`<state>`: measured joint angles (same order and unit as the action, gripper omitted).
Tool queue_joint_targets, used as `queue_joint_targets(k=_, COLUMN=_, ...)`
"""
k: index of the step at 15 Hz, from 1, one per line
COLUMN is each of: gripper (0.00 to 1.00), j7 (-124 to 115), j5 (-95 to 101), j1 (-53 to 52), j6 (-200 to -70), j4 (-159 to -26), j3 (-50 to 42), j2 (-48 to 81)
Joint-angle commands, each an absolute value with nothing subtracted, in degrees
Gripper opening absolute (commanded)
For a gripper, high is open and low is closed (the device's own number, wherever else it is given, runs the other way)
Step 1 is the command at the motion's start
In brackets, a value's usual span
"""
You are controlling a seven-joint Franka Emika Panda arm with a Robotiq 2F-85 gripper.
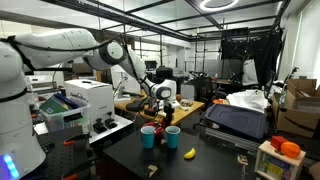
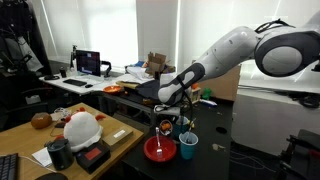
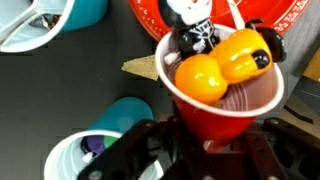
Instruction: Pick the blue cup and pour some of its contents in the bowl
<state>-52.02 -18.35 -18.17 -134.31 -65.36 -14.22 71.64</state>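
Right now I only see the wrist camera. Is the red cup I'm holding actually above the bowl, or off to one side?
Observer: In an exterior view the red cup hangs above the red bowl, not resting in it.
Operator: Where's the blue cup standing?
Observer: The blue cup stands upright on the table, close beside the bowl.
Operator: Anything else nearby?
Observer: A banana lies on the table near the blue cup.

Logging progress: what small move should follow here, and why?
Probably tilt the red cup further toward the red bowl: the fingers hold it tipped, full of orange and yellow pieces, with the bowl just beyond its rim.
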Motion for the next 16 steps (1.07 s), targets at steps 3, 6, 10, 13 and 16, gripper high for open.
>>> queue_joint_targets(k=3, gripper=0.08, j7=-53.6, j5=-13.8, j1=-19.63, j6=-140.91, j4=-78.24, j3=-12.13, j2=64.12)
queue_joint_targets(k=6, gripper=0.08, j7=-54.38, j5=-10.94, j1=-19.97, j6=-143.39, j4=-81.15, j3=-11.1, j2=62.63)
queue_joint_targets(k=10, gripper=0.08, j7=-56.06, j5=-8.75, j1=-20.2, j6=-145.69, j4=-83.71, j3=-10.23, j2=61.07)
queue_joint_targets(k=13, gripper=0.08, j7=-57.2, j5=-7.87, j1=-20.48, j6=-146.66, j4=-84.83, j3=-9.98, j2=60.19)
queue_joint_targets(k=16, gripper=0.08, j7=-58.69, j5=-7.34, j1=-20.84, j6=-147.27, j4=-84.94, j3=-9.9, j2=60.05)
